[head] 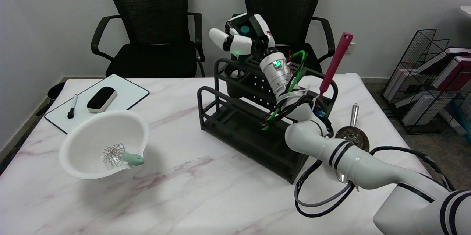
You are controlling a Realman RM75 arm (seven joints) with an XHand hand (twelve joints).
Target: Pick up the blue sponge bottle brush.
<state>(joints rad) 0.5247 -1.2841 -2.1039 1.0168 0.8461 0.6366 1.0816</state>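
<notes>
At upper centre, the robot hand curls its fingers around the teal-blue handle top of the blue sponge bottle brush, which stands in the cup of the black metal rack on the marble tabletop

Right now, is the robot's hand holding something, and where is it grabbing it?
The right hand grips the blue brush by the handle's top end.
</notes>
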